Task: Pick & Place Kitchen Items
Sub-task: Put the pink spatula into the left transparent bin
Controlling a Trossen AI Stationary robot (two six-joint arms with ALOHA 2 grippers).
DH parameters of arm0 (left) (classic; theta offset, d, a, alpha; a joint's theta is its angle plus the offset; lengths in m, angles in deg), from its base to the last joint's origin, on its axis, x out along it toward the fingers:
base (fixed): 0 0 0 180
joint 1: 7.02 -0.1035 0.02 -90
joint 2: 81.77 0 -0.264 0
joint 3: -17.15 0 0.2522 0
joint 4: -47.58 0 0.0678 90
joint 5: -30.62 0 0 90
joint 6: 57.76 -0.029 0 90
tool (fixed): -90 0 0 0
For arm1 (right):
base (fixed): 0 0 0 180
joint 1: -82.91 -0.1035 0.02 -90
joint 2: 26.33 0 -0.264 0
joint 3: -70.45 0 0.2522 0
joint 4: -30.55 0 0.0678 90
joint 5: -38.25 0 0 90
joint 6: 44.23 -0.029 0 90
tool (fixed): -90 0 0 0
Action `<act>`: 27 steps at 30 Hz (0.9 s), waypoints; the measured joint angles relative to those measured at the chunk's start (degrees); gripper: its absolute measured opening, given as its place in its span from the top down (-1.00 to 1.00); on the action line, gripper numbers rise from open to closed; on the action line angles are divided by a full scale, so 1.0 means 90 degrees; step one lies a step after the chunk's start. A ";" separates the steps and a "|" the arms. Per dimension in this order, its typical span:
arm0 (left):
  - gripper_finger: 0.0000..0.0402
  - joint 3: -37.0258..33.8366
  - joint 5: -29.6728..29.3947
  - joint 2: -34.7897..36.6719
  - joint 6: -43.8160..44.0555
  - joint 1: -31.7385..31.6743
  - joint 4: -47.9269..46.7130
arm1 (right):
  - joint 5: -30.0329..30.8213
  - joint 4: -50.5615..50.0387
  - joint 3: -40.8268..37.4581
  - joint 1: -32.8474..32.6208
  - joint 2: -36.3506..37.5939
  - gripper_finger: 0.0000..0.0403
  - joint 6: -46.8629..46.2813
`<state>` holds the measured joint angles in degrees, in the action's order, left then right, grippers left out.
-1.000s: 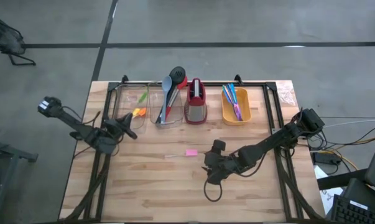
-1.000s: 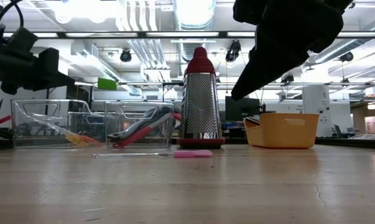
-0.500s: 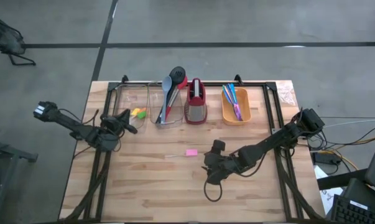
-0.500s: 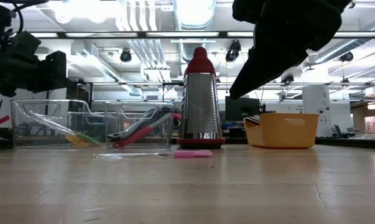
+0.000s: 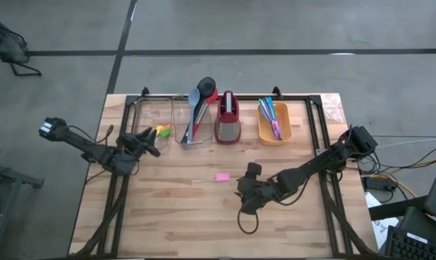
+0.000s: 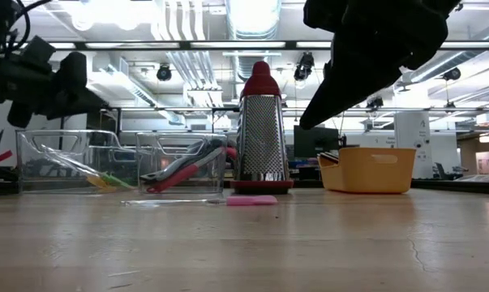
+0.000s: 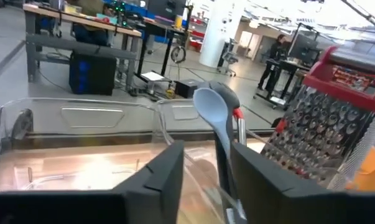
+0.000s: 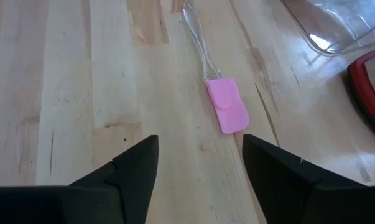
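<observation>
A pink spatula head [image 8: 227, 106] on a clear handle [image 8: 196, 37] lies flat mid-table [image 5: 222, 176]. My right gripper [image 8: 199, 180] is open and empty, just to its right [image 5: 243, 185], above the wood. My left gripper [image 7: 206, 180] is open and empty at the near side of the left clear bin [image 5: 151, 119], which holds small yellow, green and orange pieces [image 5: 160, 130]. Black, grey-blue and red spoons [image 5: 199, 101] lean in the second clear bin [image 5: 190, 128]; the grey-blue one [image 7: 213, 112] shows ahead of my left fingers. Blue and pink cutlery [image 5: 271, 115] lies in the orange bin [image 5: 274, 133].
A red-and-grey grater [image 5: 227, 119] stands upright between the second clear bin and the orange bin, along the table's far edge. Bare wood [image 5: 189, 217] spreads over the near half of the table. A crumpled clear bag [image 5: 333, 110] lies at the far right corner.
My left gripper has opened a little by the left clear bin. My right arm has kept still.
</observation>
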<state>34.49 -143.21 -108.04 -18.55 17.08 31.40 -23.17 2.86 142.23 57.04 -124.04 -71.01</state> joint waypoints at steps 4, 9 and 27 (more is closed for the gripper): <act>0.10 0.0249 0.0360 -0.0002 -0.0397 0.0002 0.0184 | 0.0000 0.0093 0.0000 0.0000 0.0000 -0.11 0.0077; 0.02 0.0505 0.1310 -0.0018 -0.1650 0.0002 0.0837 | 0.0002 0.0165 0.0000 0.0000 0.0000 -0.16 0.0168; 0.02 0.0267 0.6021 -0.0452 -0.3478 0.0005 0.4017 | 0.0002 0.0163 -0.0019 0.0000 0.0000 -0.33 0.0143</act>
<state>36.89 -89.02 -112.11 -49.85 17.12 67.55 -23.15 4.32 142.05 57.04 -124.04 -69.72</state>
